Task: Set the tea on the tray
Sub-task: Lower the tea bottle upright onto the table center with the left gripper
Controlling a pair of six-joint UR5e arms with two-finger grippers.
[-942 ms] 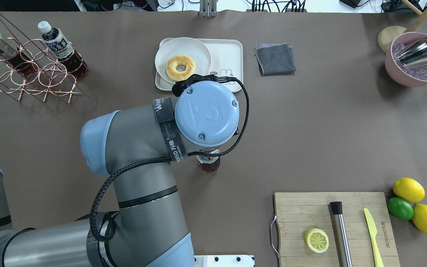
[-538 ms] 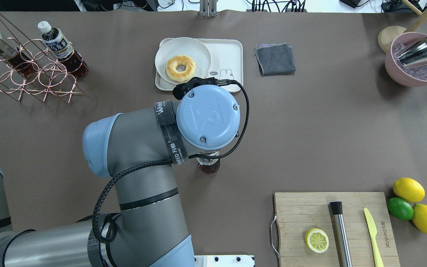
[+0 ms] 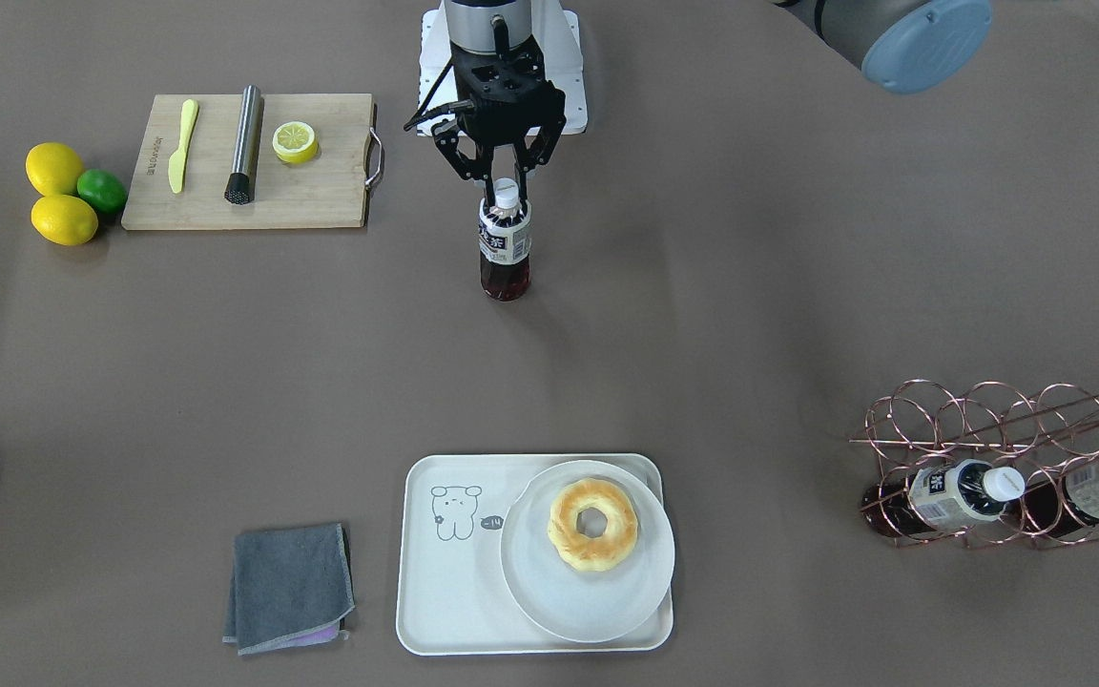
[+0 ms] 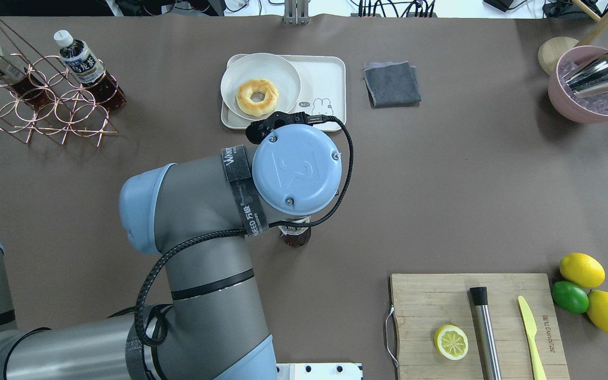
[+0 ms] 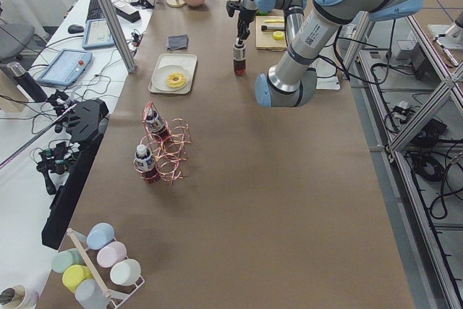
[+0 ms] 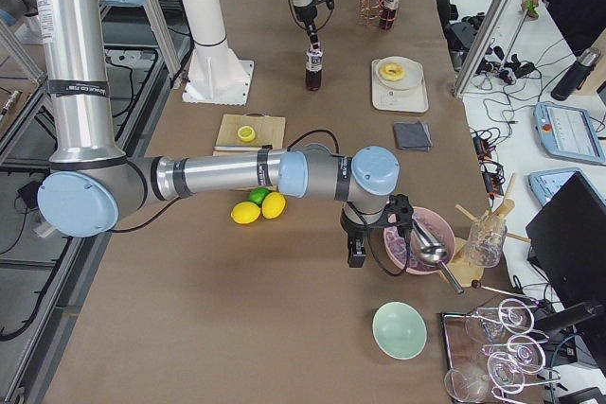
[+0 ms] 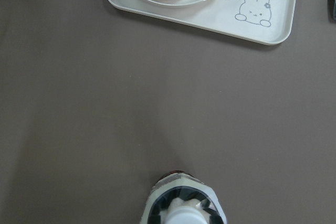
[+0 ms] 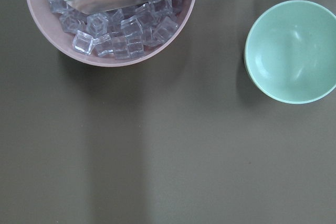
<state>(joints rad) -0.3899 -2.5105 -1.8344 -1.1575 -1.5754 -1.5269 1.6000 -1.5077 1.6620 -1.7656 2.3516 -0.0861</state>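
1 tea (image 3: 506, 250) upright btwn left gripper (image 3: 507, 195) jaws

Upright tea bottle (image 3: 506, 243), white cap, dark red-brown liquid, well apart from cream rabbit-drawn tray (image 3: 449, 596)

Brown table (image 4: 441, 184), aluminium frame posts (image 5: 108, 12)

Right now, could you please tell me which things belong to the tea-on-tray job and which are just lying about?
Job: tea bottle, left gripper, tray.
Lying about: plate, doughnut, grey cloth, cutting board, lemons, racked bottles, ice bowl.
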